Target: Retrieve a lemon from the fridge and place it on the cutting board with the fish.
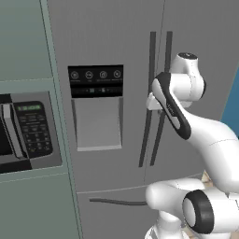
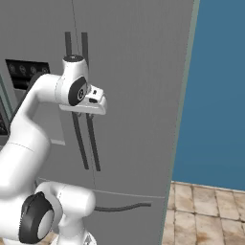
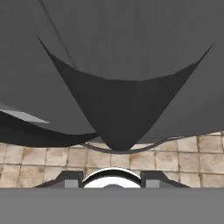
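The fridge (image 1: pixel 107 42) is a tall grey steel one with both doors shut, so the lemon is hidden inside. Two dark vertical bar handles (image 1: pixel 152 51) run down the middle seam, and a black dispenser panel (image 1: pixel 95 81) sits on the left door. My gripper (image 2: pixel 89 115) points downward right at these handles (image 2: pixel 91 143), about halfway up. In the hand view its fingertips (image 3: pixel 66 178) stand wide apart, open, with a dark handle shape (image 3: pixel 118 109) looming close ahead. I cannot tell whether a handle lies between the fingers. The cutting board is out of view.
A grey microwave (image 1: pixel 28 130) with a keypad is set in the green cabinet left of the fridge. A curved drawer handle (image 2: pixel 124 206) crosses the fridge's lower part. To the right are a blue wall (image 2: pixel 215 95) and tiled floor (image 2: pixel 206 210).
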Controlling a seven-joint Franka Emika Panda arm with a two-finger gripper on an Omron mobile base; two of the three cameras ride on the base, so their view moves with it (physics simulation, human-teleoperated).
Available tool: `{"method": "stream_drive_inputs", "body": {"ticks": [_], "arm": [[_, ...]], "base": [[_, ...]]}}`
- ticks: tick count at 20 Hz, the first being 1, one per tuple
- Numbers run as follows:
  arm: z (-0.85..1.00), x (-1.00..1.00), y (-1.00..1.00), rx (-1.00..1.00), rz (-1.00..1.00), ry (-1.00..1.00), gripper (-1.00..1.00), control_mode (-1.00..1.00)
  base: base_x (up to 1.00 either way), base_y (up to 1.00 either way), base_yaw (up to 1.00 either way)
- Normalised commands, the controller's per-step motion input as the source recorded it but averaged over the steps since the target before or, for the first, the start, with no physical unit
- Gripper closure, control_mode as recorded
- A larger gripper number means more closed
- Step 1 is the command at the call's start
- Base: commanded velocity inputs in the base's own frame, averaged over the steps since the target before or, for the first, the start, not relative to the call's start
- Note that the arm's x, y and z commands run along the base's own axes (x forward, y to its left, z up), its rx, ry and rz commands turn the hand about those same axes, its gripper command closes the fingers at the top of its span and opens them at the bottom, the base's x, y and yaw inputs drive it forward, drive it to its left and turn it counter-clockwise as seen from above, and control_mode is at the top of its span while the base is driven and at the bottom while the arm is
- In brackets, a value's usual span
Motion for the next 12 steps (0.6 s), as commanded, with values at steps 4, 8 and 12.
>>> {"method": "stream_drive_inputs", "body": {"ticks": [4,8,12], "arm": [[-0.03,0.0,0.08,0.0,0.0,-0.06,-1.0,-1.0],[-0.01,-0.18,0.26,0.0,0.01,-0.05,-1.0,-1.0],[-0.1,0.0,-0.05,0.0,0.0,-0.01,-1.0,-1.0]], "base": [[0.0,0.0,0.0],[0.0,0.0,0.0],[0.0,0.0,0.0]]}}
